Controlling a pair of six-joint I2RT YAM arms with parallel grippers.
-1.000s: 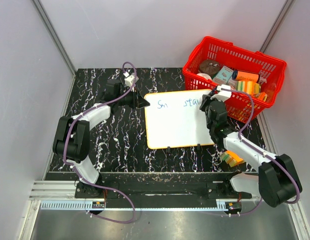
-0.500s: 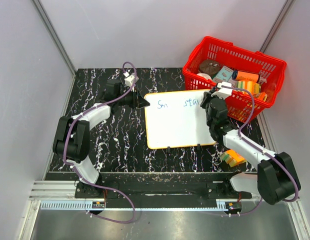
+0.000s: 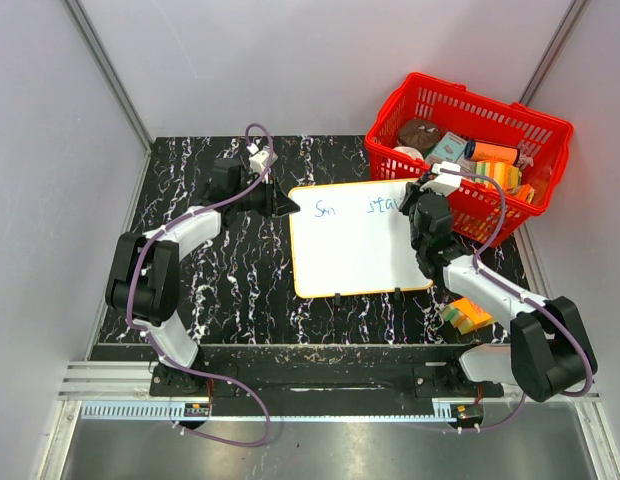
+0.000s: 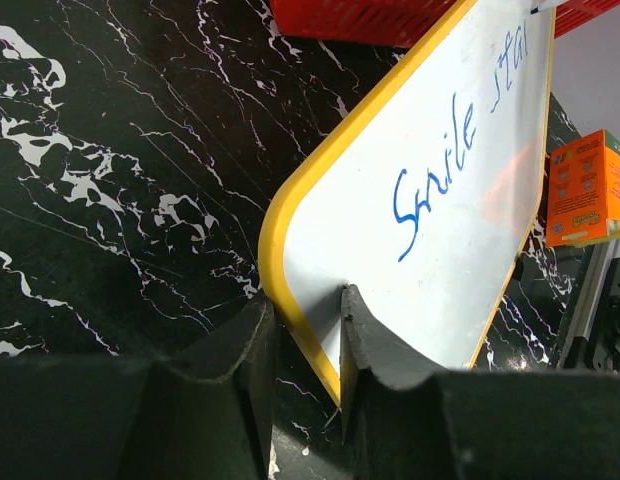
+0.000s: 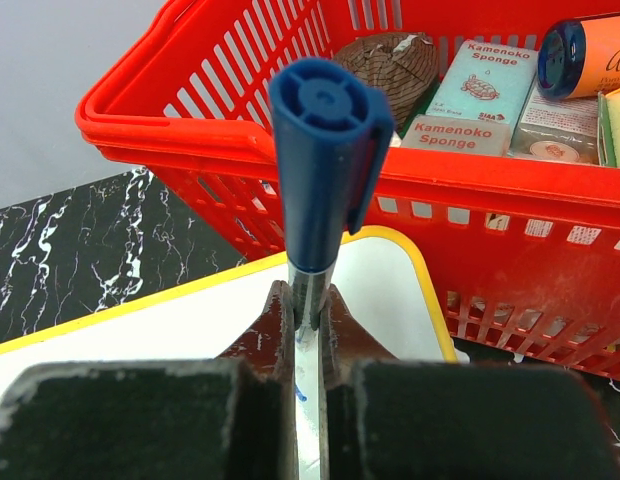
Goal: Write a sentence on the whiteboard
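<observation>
The whiteboard [image 3: 355,255] is propped up at a slant over the black marbled table, with its yellow frame next to the red basket. Blue writing on it reads "Smile" [image 4: 435,180] and the start of a second word [image 3: 380,206], whose end is hidden by my right arm. My right gripper [image 3: 420,215] is shut on a blue marker [image 5: 325,150], held upright with its tip down on the board [image 5: 190,320] at the far right corner. My left gripper [image 3: 283,204] straddles the board's far left edge [image 4: 290,270]. One finger [image 4: 355,330] rests on the white face. The other is behind the board.
A red basket [image 3: 470,95] with sponges, a bottle and boxes stands at the far right, touching the board's corner; its wall [image 5: 180,130] rises just behind the marker. An orange box [image 3: 465,315] lies on the table near the right arm.
My right gripper with the marker has shifted slightly toward the far side of the board. The left arm and the board have not moved.
</observation>
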